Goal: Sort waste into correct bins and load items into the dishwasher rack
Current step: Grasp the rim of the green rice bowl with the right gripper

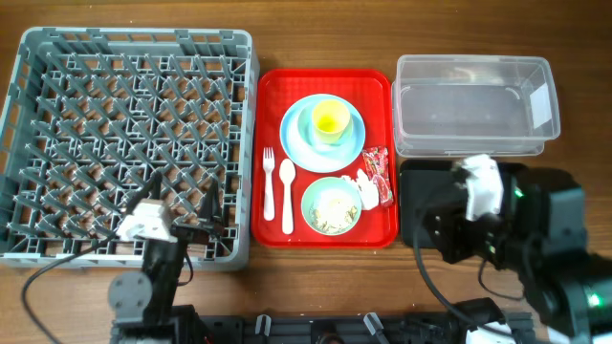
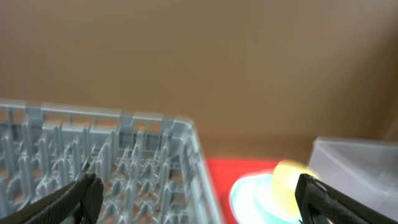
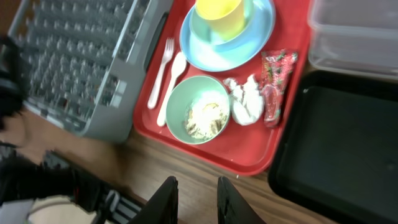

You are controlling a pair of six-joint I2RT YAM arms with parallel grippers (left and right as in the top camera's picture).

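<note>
Scene: a wooden counter [image 1: 316, 33] seen from above, with two close views from the arms.
Rack: a large grey rack [image 1: 134, 36] with rows of upright pegs fills the left of the overhead frame.
Red tray: a flat red tray [image 1: 277, 96] sits in the centre, just right of the rack.
Plate: a light blue plate [image 1: 293, 143] lies on the upper part of the red tray.
Bowl and cup: a pale bowl [image 3: 200, 32] stands on the plate, with a yellow cup [image 1: 330, 118] nested inside it.
Fork and spoon: a white fork [image 1: 269, 182] and spoon [image 1: 287, 196] lie side by side on the tray's left part, fork on the left, handles toward the bottom of the frame.
Bowl: a mint-green bowl [image 1: 307, 203] sits at the tray's lower middle, just right of the spoon, holding whitish rice scraps [image 1: 335, 208].
Wrappers: crumpled wrappers [image 1: 379, 172], one red-and-white and one mostly white, lie along the tray's right side, the white one against the bowl.
Clear tub: a clear tub [image 1: 473, 60] stands at the upper right, beside the red tray.
Black tray: a black tray [image 3: 336, 149] lies just below the tub, largely covered by the right arm from above.
Left pincer: the left pincer [image 2: 199, 193] hangs over the rack's lower right part, fingers spread wide, nothing between them.
Right pincer: the right pincer [image 3: 196, 193] hangs over the black tray, fingers narrowly apart, holding nothing.
</note>
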